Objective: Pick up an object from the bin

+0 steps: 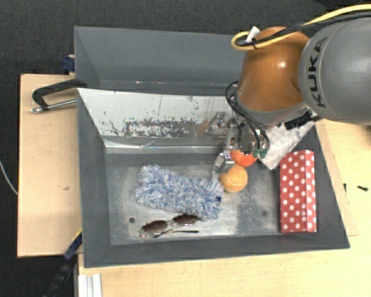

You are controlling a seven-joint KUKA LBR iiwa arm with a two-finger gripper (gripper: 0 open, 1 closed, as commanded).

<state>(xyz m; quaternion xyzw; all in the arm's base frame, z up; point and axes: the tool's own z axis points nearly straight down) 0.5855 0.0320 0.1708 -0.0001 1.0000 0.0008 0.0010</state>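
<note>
My gripper (237,148) hangs low at the back right of the bin, below the orange wrist cover. A small orange-red rounded thing (243,158) lies right at its tip, partly hidden by it. Just in front of that rests a pale orange ball (234,179) on the bin floor, right up against the gripper's fingertip. A white patterned packet (283,142) lies to the right, partly beneath the arm.
A fluffy blue-and-white duster (176,192) sprawls across the middle of the floor. Dark sunglasses (169,225) lie near the front wall. A red box with white dots (297,191) stands along the right wall.
</note>
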